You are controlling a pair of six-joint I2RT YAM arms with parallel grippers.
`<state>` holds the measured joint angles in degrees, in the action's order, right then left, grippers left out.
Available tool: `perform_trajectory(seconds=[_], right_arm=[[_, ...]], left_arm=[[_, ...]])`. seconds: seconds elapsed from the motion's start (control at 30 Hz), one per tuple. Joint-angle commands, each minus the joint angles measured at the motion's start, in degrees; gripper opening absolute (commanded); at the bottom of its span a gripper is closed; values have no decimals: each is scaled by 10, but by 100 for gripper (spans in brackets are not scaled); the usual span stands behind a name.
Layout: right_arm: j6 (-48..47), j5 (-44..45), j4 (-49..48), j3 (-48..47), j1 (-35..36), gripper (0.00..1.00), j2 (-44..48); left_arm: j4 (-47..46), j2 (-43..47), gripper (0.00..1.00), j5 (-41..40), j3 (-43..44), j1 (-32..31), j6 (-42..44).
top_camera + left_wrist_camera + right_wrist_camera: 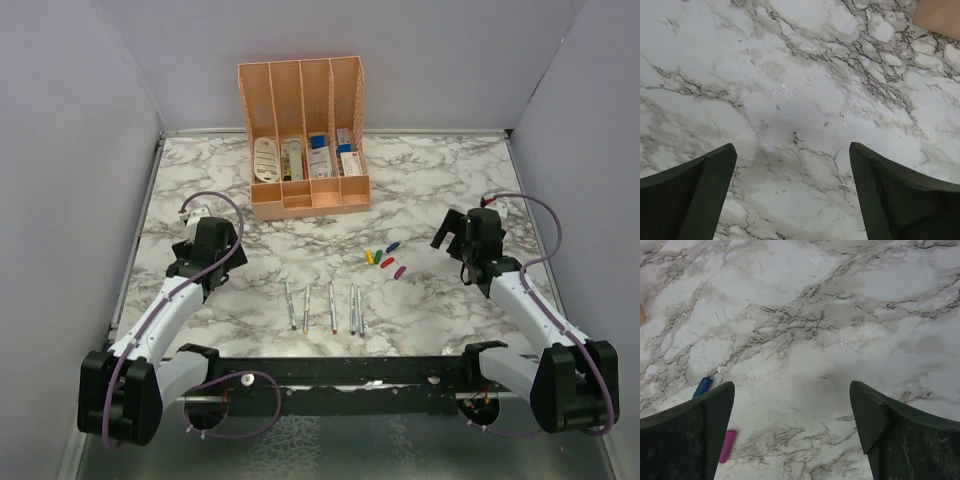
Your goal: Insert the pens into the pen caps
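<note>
Marble table (pixel 420 190): five pens (pixel 330 305) lie parallel, pointing near-to-far, between left claw (pixel 792 155) and right claw (pixel 792 390), both spread wide and empty; caps (pixel 385 260) sit nearer the right.

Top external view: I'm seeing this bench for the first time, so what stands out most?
The peach organizer at the far middle draws the eye first. Nearer, five pens lie in a row, the coloured pen caps scattered just beyond to their right. The left gripper and right gripper hang open at either side.
</note>
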<state>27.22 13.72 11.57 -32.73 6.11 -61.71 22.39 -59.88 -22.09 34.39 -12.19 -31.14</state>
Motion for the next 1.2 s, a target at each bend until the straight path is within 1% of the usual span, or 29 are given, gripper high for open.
perform_trajectory(seconds=[0.0,0.5,0.67,0.87,1.03,1.17], right_arm=[[7,2,7,-13,2,99,3],[6,-4,12,-8,2,99,10],[8,-17,20,-11,2,98,8],[-7,-76,-3,6,2,94,33],[-17,-138,-70,44,2,92,97],[-27,-170,-89,43,2,91,105]], left_arm=[[-2,26,99,-5,4,-6,-1],[-1,29,99,-14,3,-7,-11],[-14,42,99,9,1,-12,-1],[-2,46,99,26,19,-13,9],[1,29,99,79,31,-13,0],[6,-2,99,111,54,-34,14]])
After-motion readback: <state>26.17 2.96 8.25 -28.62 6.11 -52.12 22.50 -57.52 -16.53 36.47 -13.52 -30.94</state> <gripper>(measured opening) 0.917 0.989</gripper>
